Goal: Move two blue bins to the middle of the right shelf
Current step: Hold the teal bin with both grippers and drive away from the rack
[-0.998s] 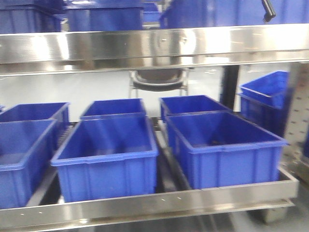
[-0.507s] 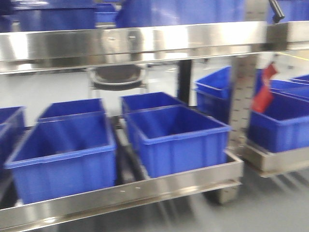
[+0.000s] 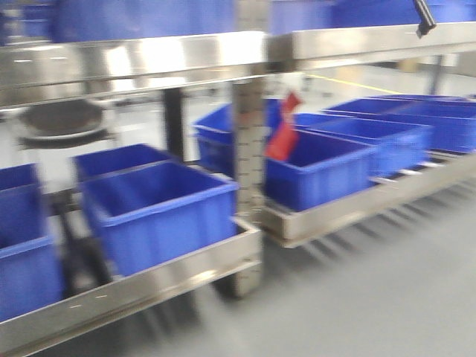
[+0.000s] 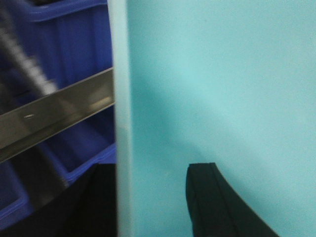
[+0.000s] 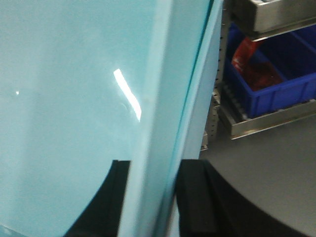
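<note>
Closest to our lenses, the left gripper (image 4: 153,169) has its black fingers (image 4: 212,202) pressed against either side of the upright rim of a pale turquoise smooth plastic panel (image 4: 222,74). The panel fills that wrist view from 12 to 5 o'clock. The right gripper (image 5: 158,164) pinches the same pale turquoise smooth plastic panel (image 5: 64,74) by a like rim, which runs from 6 up to 1 o'clock. We cannot tell whether the panel is a bin wall.

Behind the left wrist, at 9 o'clock, a brushed steel shelf rail (image 4: 54,116) crosses in front of blue plastic.

In our blurred front view, a deep blue rectangular plastic bin (image 3: 160,212) sits at 8 o'clock on the left rack's steel ledge (image 3: 149,279). A perforated steel post (image 3: 249,149) stands at centre, with a red thing sticking up out of a blue bin just beside it. Farther off, at 2 to 3 o'clock, a row of matching blue bins (image 3: 349,160) rests on the right-hand steel rack (image 3: 349,204).
</note>
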Controlling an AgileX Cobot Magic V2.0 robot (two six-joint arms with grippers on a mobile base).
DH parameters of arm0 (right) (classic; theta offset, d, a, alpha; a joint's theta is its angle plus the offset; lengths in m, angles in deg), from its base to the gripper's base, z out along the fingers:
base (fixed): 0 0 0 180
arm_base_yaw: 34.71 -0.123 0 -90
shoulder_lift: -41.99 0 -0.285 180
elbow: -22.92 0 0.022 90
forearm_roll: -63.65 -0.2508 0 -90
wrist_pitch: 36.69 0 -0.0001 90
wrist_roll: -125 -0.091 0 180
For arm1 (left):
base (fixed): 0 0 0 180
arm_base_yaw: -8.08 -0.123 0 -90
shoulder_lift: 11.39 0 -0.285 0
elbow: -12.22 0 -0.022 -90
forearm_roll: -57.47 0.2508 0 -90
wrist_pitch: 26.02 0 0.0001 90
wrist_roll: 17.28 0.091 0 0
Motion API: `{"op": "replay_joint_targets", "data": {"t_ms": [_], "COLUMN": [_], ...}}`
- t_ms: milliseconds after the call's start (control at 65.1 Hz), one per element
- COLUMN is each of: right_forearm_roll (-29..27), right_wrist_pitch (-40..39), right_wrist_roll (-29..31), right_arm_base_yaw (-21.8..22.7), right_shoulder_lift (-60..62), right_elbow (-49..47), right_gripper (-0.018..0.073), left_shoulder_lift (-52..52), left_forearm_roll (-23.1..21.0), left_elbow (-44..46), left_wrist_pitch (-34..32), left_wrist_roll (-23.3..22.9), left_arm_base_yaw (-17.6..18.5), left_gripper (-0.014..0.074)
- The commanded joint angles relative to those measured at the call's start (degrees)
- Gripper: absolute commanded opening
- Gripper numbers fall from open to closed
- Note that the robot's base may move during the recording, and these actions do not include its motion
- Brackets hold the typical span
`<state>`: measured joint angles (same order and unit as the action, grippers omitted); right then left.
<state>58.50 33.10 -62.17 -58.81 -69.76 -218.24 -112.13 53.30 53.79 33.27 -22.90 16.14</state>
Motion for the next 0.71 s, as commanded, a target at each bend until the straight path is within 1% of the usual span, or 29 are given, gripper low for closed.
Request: {"op": "replay_joint_targets", "data": {"t_ms": [0,691], "right_forearm_roll": [1.3,1.3], "right_wrist_pitch": [-4.2,-4.2], "right_wrist_roll": [1.3,1.3], "right_arm_base_yaw": [0.4,0.4], "right_shoulder_lift": [1.3,1.3], "right_elbow": [-1.0,-1.0], "right_gripper": [-0.0154,-0.0154], "left_shoulder_lift": [1.0,1.0], "left_forearm_roll": [-0.6,-0.5], "left_elbow": [0.8,0.8], "left_wrist_pitch": [-3.4,-3.4], "left_wrist_roll": [2.4,2.4], "left_arm_base_yaw": [-0.1,-0.1], "left_gripper": [-0.0111,-0.0111]}}
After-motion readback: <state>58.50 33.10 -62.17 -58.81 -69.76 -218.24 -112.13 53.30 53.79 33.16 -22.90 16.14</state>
